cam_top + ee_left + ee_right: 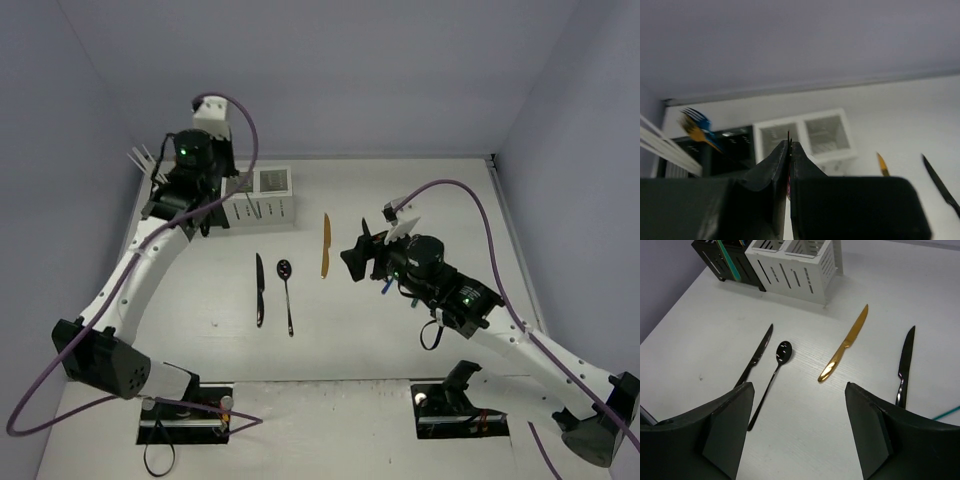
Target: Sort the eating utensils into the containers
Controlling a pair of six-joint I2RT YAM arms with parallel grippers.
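Your white surface [400, 350] carries everything here. Your left arm [150, 255] reaches to the far left corner. Its left claw [790, 146] hangs above the two holders, fingers pinched together on a slim utensil [788, 135]. Only a thin dark edge pokes out past the tips, with a hint of pink-purple lower down, so you cannot tell what kind it is.

Your right arm [500, 325] stretches over the right half. The right claw [799, 386] hovers above the surface, its fingers spread wide with nothing between them.

At the far left, the black holder [725, 260] and the white holder [790, 270] stand right beside each other, black on the left. Blue and gold forks [694, 117] stick up from the black holder, and pale chopsticks [665, 145] show at its left end.

Loose on the surface, from left to right, you have:
- a black knife [756, 357]
- a black spoon [784, 351] just beside it
- a gold knife [845, 342]
- a second black knife [904, 365] close by the right claw

All four lie flat and apart from one another.
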